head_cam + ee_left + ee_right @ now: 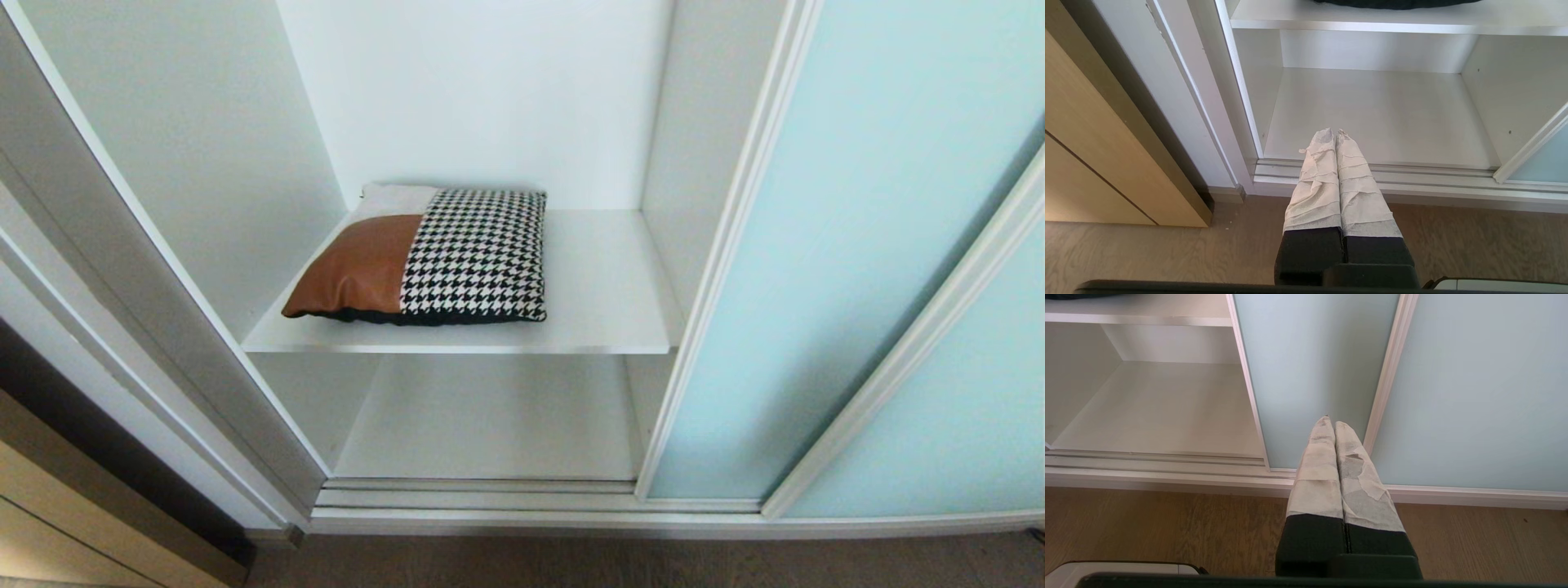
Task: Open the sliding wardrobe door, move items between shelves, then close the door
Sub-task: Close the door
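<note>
Houndstooth cushion (424, 257) on shelf (604, 310) (door (849, 269) open)

Sliding wardrobe door (857, 245) blocks the right; cushion (424, 257) fills the shelf's (604, 327) left.

one cushion (424, 253), tan leather, houndstooth and pale grey, lying flat.
two white shelves: upper shelf (604, 286) carrying the cushion, lower shelf (490, 416) bare.
two frosted aqua glass panels: sliding wardrobe door (849, 245) next to the opening, second panel (963, 408) beyond it.
one tan wooden door (1094, 134), beside the wardrobe.
two end effectors, each with two taped fingers pressed together: left end effector (1335, 132), right end effector (1331, 421).
</note>
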You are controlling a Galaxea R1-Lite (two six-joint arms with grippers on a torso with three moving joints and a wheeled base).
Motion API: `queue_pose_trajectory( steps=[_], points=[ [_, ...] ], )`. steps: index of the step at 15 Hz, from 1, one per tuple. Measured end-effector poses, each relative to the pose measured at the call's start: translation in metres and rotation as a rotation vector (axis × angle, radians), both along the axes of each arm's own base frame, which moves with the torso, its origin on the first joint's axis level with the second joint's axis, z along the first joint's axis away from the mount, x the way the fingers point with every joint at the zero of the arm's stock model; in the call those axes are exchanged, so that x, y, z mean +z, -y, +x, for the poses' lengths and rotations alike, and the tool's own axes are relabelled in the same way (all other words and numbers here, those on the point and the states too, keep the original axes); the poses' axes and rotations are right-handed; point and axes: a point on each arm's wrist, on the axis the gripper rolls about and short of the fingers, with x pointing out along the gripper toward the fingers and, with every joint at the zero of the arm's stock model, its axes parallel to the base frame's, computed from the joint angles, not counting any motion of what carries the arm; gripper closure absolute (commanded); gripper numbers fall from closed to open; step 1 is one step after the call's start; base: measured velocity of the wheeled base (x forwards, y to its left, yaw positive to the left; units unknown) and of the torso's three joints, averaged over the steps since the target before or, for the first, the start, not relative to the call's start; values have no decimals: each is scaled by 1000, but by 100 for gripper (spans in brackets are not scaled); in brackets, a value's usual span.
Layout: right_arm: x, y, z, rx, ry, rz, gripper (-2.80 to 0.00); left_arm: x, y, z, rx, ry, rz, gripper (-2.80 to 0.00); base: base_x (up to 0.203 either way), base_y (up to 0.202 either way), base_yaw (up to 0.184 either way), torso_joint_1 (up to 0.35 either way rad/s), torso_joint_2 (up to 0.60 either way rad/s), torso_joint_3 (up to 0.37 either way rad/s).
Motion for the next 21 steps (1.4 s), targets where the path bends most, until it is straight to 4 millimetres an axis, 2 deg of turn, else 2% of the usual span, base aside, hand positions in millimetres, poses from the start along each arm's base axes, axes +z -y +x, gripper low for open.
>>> queue_pose_trajectory(
  steps=[21],
  points=[
    [0, 0, 0, 0, 0, 0, 0, 0, 0, 0, 0, 0, 0, 0, 0, 0, 0, 0, 0, 0]
  ],
)
